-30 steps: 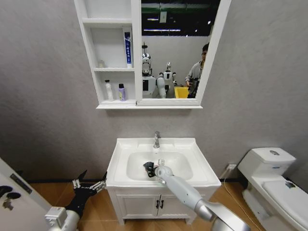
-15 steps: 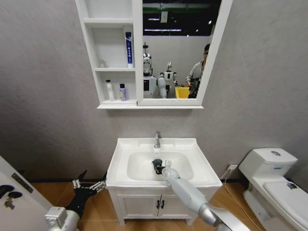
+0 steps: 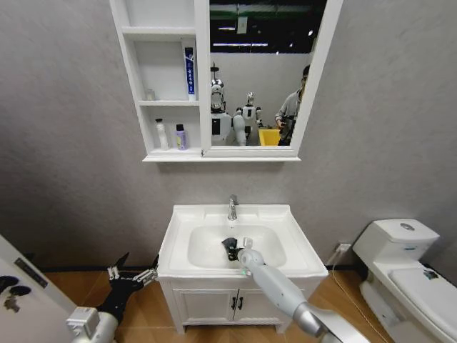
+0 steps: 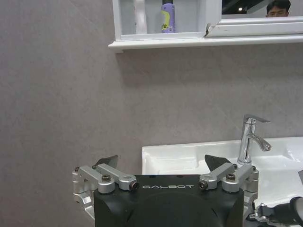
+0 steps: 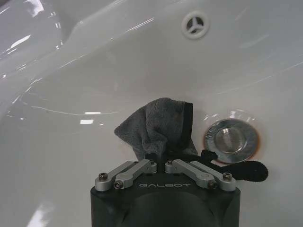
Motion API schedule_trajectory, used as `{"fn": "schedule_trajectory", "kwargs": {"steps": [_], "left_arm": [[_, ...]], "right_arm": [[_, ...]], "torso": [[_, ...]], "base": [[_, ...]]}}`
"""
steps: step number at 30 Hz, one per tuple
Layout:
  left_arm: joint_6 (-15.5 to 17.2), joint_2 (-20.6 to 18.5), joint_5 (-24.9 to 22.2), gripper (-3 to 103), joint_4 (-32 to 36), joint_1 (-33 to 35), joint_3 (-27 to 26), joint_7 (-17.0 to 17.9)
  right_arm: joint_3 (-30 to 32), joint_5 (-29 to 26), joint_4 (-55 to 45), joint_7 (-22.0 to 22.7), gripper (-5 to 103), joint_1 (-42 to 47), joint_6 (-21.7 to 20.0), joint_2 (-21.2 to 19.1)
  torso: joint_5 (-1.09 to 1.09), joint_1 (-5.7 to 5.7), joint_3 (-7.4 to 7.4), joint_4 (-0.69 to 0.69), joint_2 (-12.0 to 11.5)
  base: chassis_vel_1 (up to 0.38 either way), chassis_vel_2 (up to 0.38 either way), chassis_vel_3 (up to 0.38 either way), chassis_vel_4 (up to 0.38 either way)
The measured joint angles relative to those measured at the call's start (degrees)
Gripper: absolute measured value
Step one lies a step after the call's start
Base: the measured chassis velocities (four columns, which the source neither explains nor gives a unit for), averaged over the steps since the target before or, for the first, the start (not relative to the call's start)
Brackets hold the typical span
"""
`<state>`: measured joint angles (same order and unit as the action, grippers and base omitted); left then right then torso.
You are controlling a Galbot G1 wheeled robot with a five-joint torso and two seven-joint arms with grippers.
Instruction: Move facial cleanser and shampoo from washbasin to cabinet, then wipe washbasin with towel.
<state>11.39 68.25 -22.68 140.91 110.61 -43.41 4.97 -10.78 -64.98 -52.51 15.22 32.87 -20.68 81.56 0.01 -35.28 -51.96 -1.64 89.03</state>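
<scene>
The dark grey towel (image 3: 228,246) lies bunched in the oval bowl of the white washbasin (image 3: 293,251), just in front of the chrome tap (image 3: 233,207). My right gripper (image 3: 234,249) is shut on the towel (image 5: 151,124) and presses it to the bowl beside the drain (image 5: 231,138). On the cabinet (image 3: 201,153), a white bottle (image 3: 162,134) and a purple bottle (image 3: 181,137) stand on the lowest shelf, and a blue-striped tube (image 3: 189,71) on the one above. Which is the facial cleanser or the shampoo I cannot tell. My left gripper (image 3: 133,276) hangs open, low and left of the washbasin.
A white toilet (image 3: 403,275) stands at the right. The two-door floor vanity (image 3: 214,306) sits under the washbasin. The mirror (image 3: 260,71) reflects a robot and a person in the room behind. Grey wall lies behind everything.
My right gripper slid the towel a little to the right across the bowl, then slightly back. The left arm has stayed still.
</scene>
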Motion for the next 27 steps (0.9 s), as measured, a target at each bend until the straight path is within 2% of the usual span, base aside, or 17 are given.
{"fn": "schedule_trajectory", "kwargs": {"steps": [5, 8, 10, 11, 12, 14, 16, 19, 22, 26, 27], "left_arm": [[0.0, 0.0, 0.0, 100, 0.0, 0.0, 0.0, 0.0], [0.0, 0.0, 0.0, 100, 0.0, 0.0, 0.0, 0.0], [0.0, 0.0, 0.0, 100, 0.0, 0.0, 0.0, 0.0], [0.0, 0.0, 0.0, 100, 0.0, 0.0, 0.0, 0.0], [0.0, 0.0, 0.0, 100, 0.0, 0.0, 0.0, 0.0], [0.0, 0.0, 0.0, 100, 0.0, 0.0, 0.0, 0.0], [0.0, 0.0, 0.0, 100, 0.0, 0.0, 0.0, 0.0], [0.0, 0.0, 0.0, 100, 0.0, 0.0, 0.0, 0.0], [0.0, 0.0, 0.0, 100, 0.0, 0.0, 0.0, 0.0], [0.0, 0.0, 0.0, 100, 0.0, 0.0, 0.0, 0.0], [0.0, 0.0, 0.0, 100, 0.0, 0.0, 0.0, 0.0]], "right_arm": [[1.1, -0.8, -0.3, 3.0, 3, -0.1, -0.6, 0.6], [1.6, 2.1, -1.0, 5.3, 3, 0.3, -0.9, -1.1], [2.4, 4.0, -2.9, 6.9, 3, 1.4, -1.4, -4.4], [2.4, 4.0, -2.9, 6.9, 3, 1.4, -1.4, -4.4], [3.2, 5.1, -4.0, 7.3, 3, 2.3, -1.5, -6.3], [4.8, 4.3, -5.9, 8.2, 3, 3.5, -2.0, -8.9], [5.3, 2.7, -6.5, 9.1, 3, 3.7, -2.5, -9.3], [5.5, 0.6, -6.9, 10.0, 3, 3.6, -3.1, -8.9], [4.2, -1.1, -5.6, 10.1, 3, 2.2, -3.5, -6.9], [1.5, -2.5, -0.1, 8.7, 3, -1.1, -3.6, -1.3], [1.5, -2.5, -0.1, 8.7, 3, -1.1, -3.6, -1.3]], "torso": [[0.01, 0.0, 0.0, 0.01, 0.0], [0.0, 0.0, 0.01, 0.02, 0.0], [-0.01, 0.0, 0.01, -0.04, 0.0], [-0.01, 0.0, 0.01, -0.04, 0.0], [0.0, 0.0, 0.01, -0.04, 0.0], [-0.01, 0.01, 0.01, -0.05, 0.0], [-0.01, 0.0, 0.01, -0.05, 0.0], [-0.03, 0.0, 0.01, -0.05, 0.0], [-0.01, 0.0, 0.01, -0.03, 0.0], [-0.03, 0.0, 0.01, -0.02, 0.0], [-0.03, 0.0, 0.01, -0.02, 0.0]], "base": [[0.0, 0.0, 0.0, 0.0], [0.0, 0.0, 0.0, 0.0], [0.0, 0.0, 0.0, 0.0], [0.0, 0.0, 0.0, 0.0], [0.0, 0.0, 0.0, 0.0], [0.0, 0.0, 0.0, 0.0], [0.0, 0.0, 0.0, 0.0], [0.0, 0.0, 0.0, 0.0], [0.0, 0.0, 0.0, 0.0], [0.0, 0.0, 0.0, 0.0], [0.0, 0.0, 0.0, 0.0]]}}
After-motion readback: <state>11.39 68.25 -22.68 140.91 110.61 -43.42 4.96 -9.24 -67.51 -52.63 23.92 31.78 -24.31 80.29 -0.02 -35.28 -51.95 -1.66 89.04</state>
